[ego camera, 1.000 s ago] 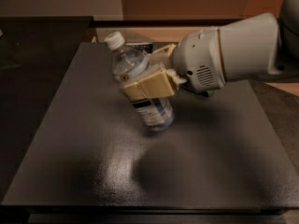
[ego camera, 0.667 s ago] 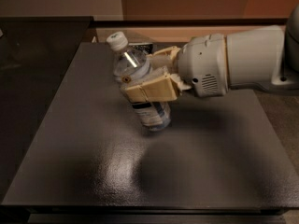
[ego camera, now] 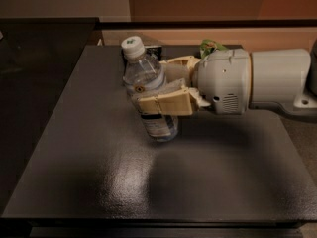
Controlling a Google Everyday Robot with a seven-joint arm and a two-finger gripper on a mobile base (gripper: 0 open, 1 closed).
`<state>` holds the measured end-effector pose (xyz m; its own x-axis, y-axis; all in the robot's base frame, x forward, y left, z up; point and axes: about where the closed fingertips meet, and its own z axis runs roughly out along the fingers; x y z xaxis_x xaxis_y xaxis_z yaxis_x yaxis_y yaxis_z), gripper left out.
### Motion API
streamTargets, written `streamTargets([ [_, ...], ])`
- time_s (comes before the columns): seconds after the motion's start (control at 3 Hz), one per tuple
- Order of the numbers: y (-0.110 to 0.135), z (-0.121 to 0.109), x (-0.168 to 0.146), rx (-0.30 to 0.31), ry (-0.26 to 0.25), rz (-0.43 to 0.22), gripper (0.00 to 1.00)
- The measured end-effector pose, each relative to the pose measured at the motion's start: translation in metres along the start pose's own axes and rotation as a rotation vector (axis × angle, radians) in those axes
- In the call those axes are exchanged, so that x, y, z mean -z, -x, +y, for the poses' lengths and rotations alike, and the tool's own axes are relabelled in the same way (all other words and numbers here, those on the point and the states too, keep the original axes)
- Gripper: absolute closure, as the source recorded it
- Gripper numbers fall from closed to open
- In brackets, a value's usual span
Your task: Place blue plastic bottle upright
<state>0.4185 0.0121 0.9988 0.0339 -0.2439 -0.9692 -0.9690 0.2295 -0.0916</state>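
One blue plastic bottle (ego camera: 142,72) over the middle of the table (ego camera: 89,182), clamped at its waist between the two tan fingers of the one gripper (ego camera: 148,86), which reaches in from the table's right side. Long axis near vertical, white cap up, leaning slightly to the table's far left; base contact unclear. One green pouch (ego camera: 211,46) at the table's far edge

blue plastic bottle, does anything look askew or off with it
The blue plastic bottle leans, white cap tipped away from the arm, not quite upright. The gripper is shut on its middle above the dark table. Cap on, no spill visible.
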Motion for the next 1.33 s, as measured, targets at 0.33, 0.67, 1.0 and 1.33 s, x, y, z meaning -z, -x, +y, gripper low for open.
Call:
streamTargets([
  [0.33, -0.006, 0.003, 0.001, 0.004, 0.012, -0.026, 1.00],
  [0.67, -0.014, 0.003, 0.002, -0.003, 0.019, -0.044, 1.00],
  [1.0, -0.023, 0.001, 0.003, -0.018, 0.031, -0.069, 1.00],
  [1.33, -0.032, -0.001, 0.004, -0.032, 0.042, -0.097, 1.00],
])
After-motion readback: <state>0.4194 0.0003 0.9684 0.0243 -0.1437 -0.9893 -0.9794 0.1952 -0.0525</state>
